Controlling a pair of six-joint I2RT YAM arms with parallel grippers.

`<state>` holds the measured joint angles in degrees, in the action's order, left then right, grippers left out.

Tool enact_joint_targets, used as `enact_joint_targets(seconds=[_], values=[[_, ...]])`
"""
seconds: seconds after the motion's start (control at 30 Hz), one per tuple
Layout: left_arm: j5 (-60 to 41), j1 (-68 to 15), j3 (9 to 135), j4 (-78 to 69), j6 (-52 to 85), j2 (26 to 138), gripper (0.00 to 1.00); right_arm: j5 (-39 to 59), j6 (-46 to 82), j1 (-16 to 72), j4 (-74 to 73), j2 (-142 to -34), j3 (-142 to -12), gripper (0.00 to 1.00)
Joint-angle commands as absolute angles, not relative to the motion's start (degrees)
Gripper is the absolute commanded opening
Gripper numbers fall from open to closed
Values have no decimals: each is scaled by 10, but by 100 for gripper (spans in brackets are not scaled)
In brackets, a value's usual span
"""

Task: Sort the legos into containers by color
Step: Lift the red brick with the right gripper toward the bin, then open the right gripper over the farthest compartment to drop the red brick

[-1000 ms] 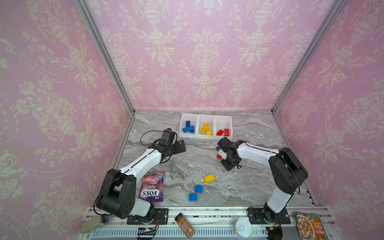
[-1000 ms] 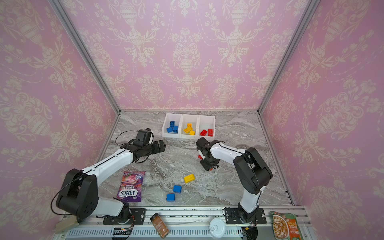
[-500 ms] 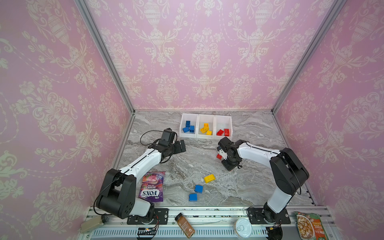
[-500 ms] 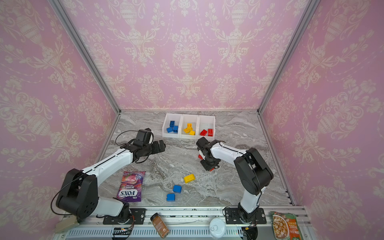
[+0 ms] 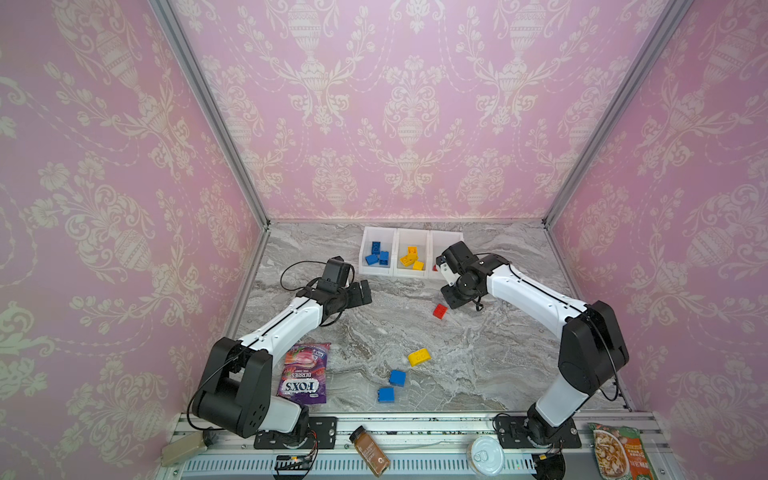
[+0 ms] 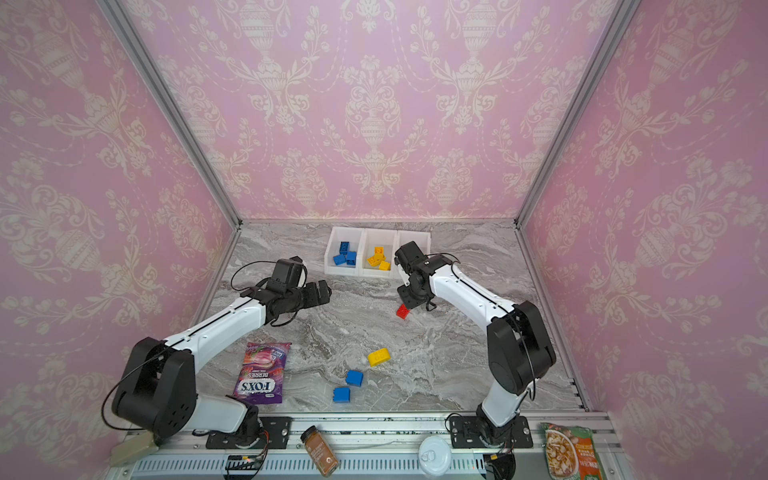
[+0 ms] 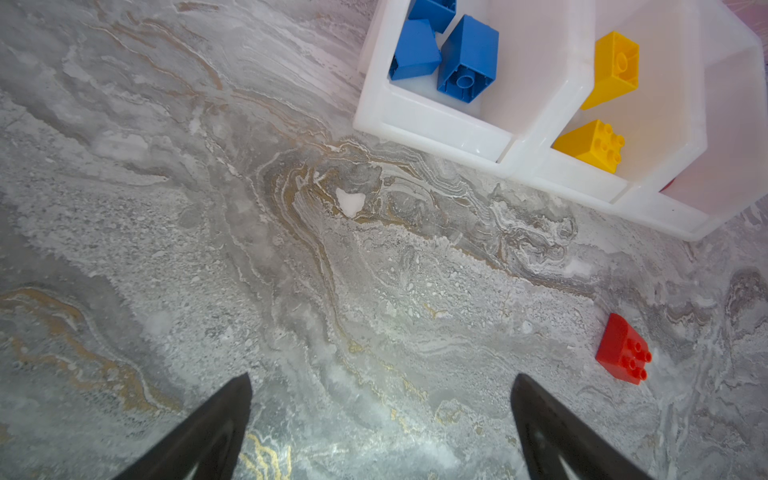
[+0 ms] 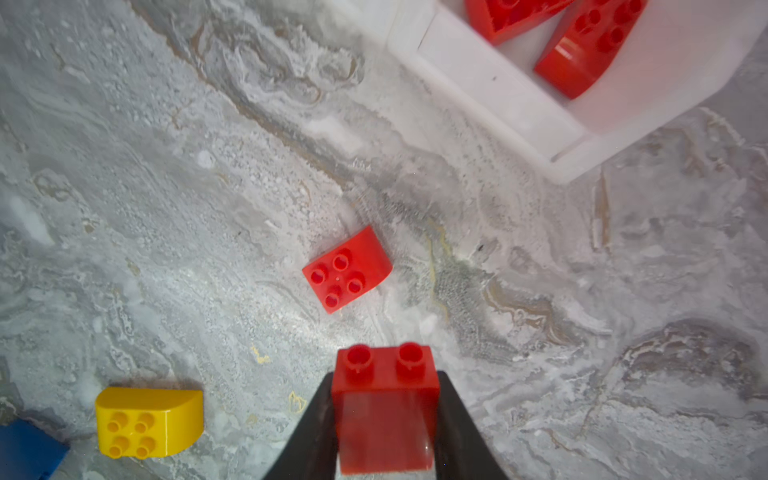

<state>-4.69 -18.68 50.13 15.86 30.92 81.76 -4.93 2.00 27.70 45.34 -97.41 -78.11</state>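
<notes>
Right gripper [image 8: 386,384] is clamped on a red brick [image 8: 384,419], one jaw flat against each flank and the stud end poking out past the tips. It appears to be lifted off the marble table [image 8: 166,187]. Just ahead of the fingertips a loose red brick [image 8: 347,270] lies studs-up on the table. Farther out and off to one side stands the red bin [image 8: 498,95], the end one of the three joined containers [image 5: 376,271], with two red bricks [image 8: 582,54] already in it. A yellow brick [image 8: 149,422] and the corner of a blue brick [image 8: 25,453] sit near the gripper on its other side. Left gripper [image 7: 382,415] has its jaws wide apart and empty over bare table, with the blue bin [image 7: 432,120] ahead of it, well clear of the right arm's likely path. Risks as I judge them:
- A low carry toward the bin could sweep the loose red brick along or wedge it against the bin wall.
- The smooth flanks give little purchase, so a quick swing might let the held brick pivot or slip.
- Clipping the rim could shove the light containers.
- A high or early release could bounce the brick out, or over the divider into the yellow bin [image 5: 411,271] next door.
</notes>
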Motion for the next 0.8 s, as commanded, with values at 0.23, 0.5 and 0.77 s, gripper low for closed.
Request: enact_joint_targets(seconds=[0.23,0.5,0.77], values=[[-56,-191,497,155,305,802,99,-88,22,239,446,-1083,-966,26],[-55,-191,496,156,306,795,99,-116,9,223,464,-1211,-1109,26],[-55,-192,499,162,308,793,99,-130,16,205,472,-1297,-1202,27]])
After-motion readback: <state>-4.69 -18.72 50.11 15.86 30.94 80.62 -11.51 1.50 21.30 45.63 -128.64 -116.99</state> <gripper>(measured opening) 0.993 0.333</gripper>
